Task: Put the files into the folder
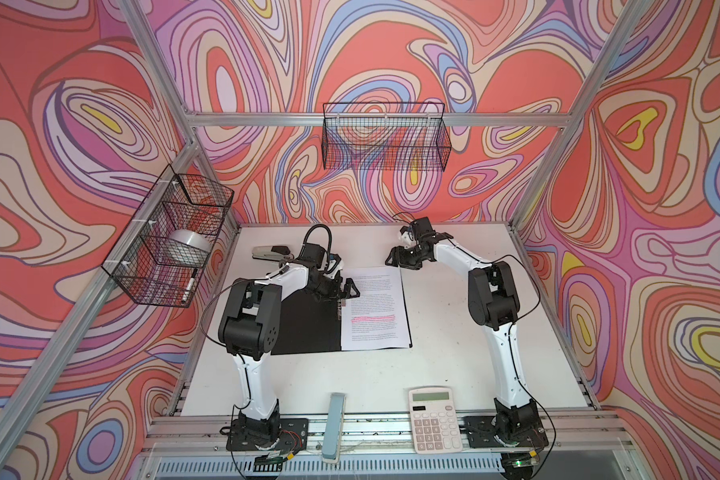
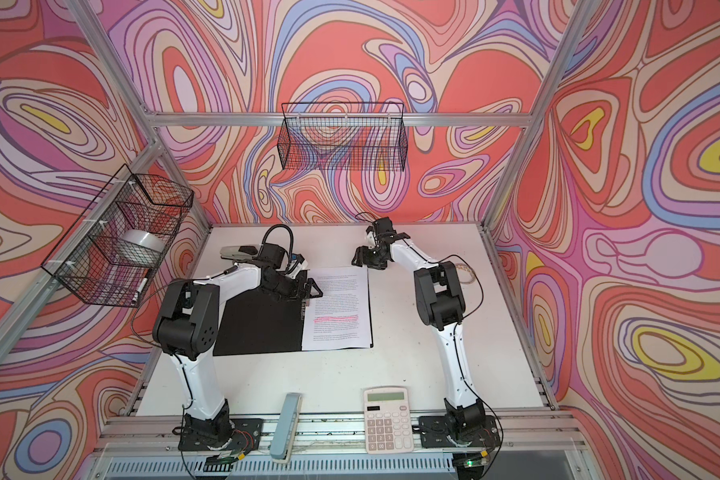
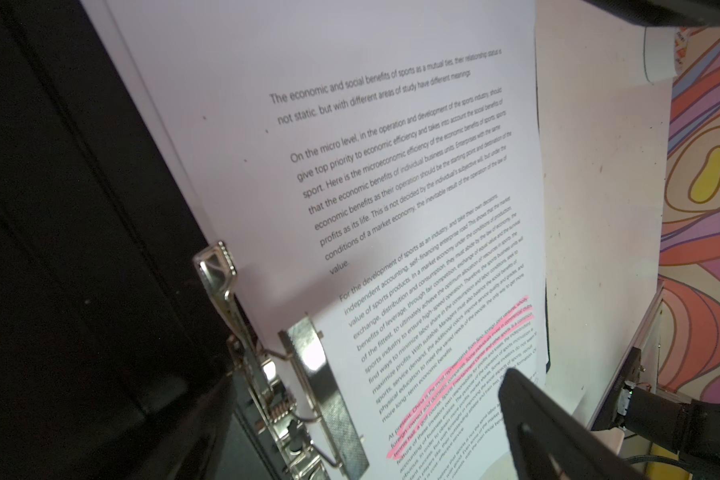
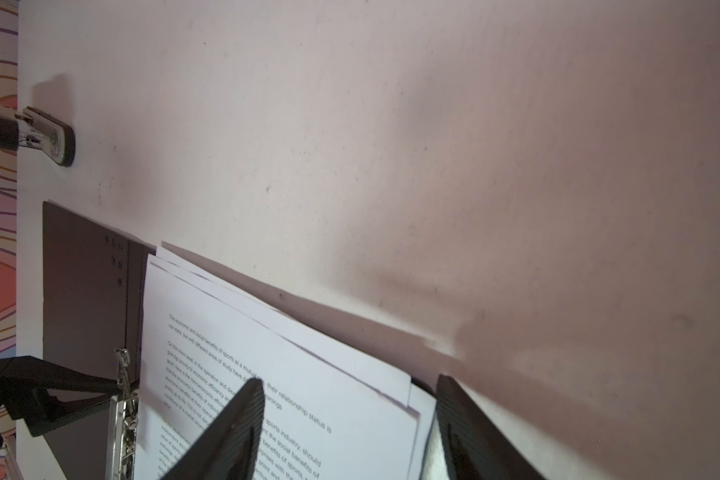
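Files (image 1: 375,307) look light, floppy, slidey — I'd pinch the free 3 o'clock edge, away from the clip (image 3: 321,374) at 9 — left gripper (image 1: 347,291) and right gripper (image 1: 393,257) are both spread, empty.

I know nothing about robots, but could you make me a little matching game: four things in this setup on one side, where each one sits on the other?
Things:
1. files
2. calculator
3. stapler
4. white roll

Places:
A. in the wire basket on the left wall
B. on the right half of the open folder
C. near edge of the table, right of the middle
D. far side of the table, to the left

Pairs: 1-B, 2-C, 3-D, 4-A
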`<move>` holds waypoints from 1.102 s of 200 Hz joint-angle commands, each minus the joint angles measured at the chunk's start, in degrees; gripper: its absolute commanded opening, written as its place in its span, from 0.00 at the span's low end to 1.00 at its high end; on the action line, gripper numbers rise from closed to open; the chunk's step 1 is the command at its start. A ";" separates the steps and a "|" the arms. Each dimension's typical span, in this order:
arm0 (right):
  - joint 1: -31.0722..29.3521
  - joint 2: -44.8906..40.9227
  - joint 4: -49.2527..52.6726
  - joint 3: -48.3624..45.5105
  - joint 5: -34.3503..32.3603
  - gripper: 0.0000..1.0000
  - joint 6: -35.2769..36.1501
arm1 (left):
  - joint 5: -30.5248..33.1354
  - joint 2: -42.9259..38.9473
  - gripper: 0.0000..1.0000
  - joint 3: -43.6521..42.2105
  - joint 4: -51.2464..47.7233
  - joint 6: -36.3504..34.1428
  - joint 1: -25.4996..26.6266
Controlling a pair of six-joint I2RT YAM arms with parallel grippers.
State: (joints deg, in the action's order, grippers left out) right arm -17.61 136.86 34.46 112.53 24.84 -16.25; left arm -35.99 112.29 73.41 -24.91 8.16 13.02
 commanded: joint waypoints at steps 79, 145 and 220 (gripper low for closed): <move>-1.08 0.67 0.87 0.12 -3.38 0.70 1.03 | 0.08 2.43 1.00 0.16 -2.98 -1.56 0.08; -1.07 -0.79 0.18 -1.32 -4.89 0.70 1.05 | 0.14 2.41 1.00 0.07 -2.99 -1.57 0.08; -1.11 -4.13 -3.06 -5.23 -8.62 0.71 0.10 | 0.55 0.86 1.00 -1.26 -2.53 -1.67 0.08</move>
State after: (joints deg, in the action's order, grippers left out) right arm -18.46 135.76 32.69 109.40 18.11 -15.77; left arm -35.99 112.29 73.47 -25.28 6.96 13.02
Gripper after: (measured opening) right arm 0.705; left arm 0.998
